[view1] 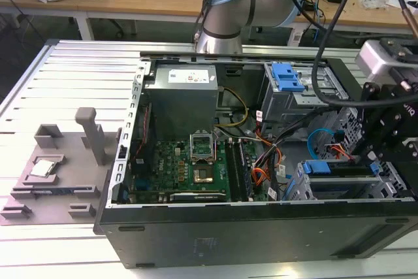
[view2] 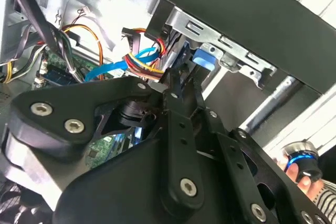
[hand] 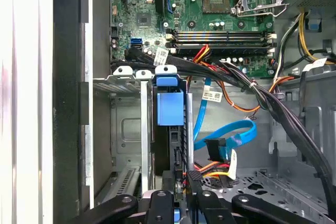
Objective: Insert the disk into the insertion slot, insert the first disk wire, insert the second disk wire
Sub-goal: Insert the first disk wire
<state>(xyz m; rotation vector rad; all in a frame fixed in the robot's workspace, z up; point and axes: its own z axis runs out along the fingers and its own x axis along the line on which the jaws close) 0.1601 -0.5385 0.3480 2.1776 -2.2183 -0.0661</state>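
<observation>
The disk stands on edge inside the insertion slot (hand: 126,129), its blue carrier handle (hand: 170,106) facing out; in the exterior view the handle (view1: 318,167) sits in the silver cage (view1: 304,191) at the case's right front. My gripper (hand: 184,203) hovers just behind the disk's rear edge. Its fingers (view2: 176,85) are part open beside a red, yellow and black disk wire (view2: 144,66). A blue flat disk wire (hand: 231,137) with a black plug loops loose beside it. The black gripper body (view1: 385,142) is at the exterior view's right.
A taller bay with a blue latch (view1: 287,76) stands behind the cage. A thick black cable bundle (hand: 252,90) crosses above the disk. The motherboard (view1: 183,168) and power supply (view1: 181,99) fill the case's left. A person's hand holds a blue-lit knob (view2: 299,166).
</observation>
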